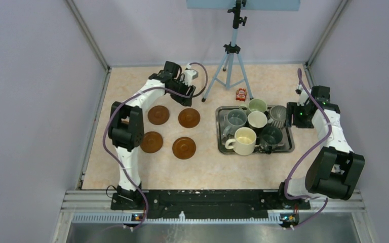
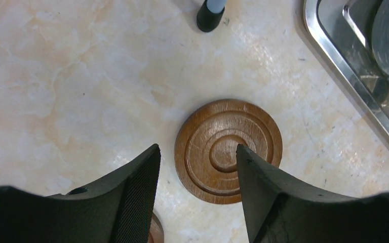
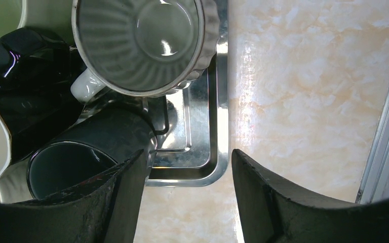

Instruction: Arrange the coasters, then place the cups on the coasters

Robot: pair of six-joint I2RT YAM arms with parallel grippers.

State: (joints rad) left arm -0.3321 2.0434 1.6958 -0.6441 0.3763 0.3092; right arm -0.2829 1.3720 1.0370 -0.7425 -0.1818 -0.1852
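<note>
Several reddish-brown coasters lie in a two-by-two block left of centre: back left [image 1: 158,115], back right [image 1: 189,117], front left [image 1: 151,142], front right [image 1: 184,148]. My left gripper [image 1: 186,98] hovers open just behind the back right coaster [image 2: 228,149], nothing between its fingers [image 2: 131,192]; a second coaster's edge [image 2: 155,230] peeks in below. The cups stand in a steel tray [image 1: 289,144]: pale green [image 1: 257,105], grey-blue [image 1: 236,118], white [image 1: 257,120], ribbed grey [image 1: 277,114], cream [image 1: 244,140], dark teal [image 1: 272,134]. My right gripper [image 3: 188,154] is open above the tray's corner [image 3: 218,169], beside the ribbed mug [image 3: 142,45] and dark mug [image 3: 76,162].
A camera tripod [image 1: 230,61] stands at the back centre; one foot [image 2: 210,15] is close beyond the left gripper. A small red item [image 1: 241,94] lies behind the tray. Walls close in the table on three sides, with a metal rail [image 3: 385,126] at the right.
</note>
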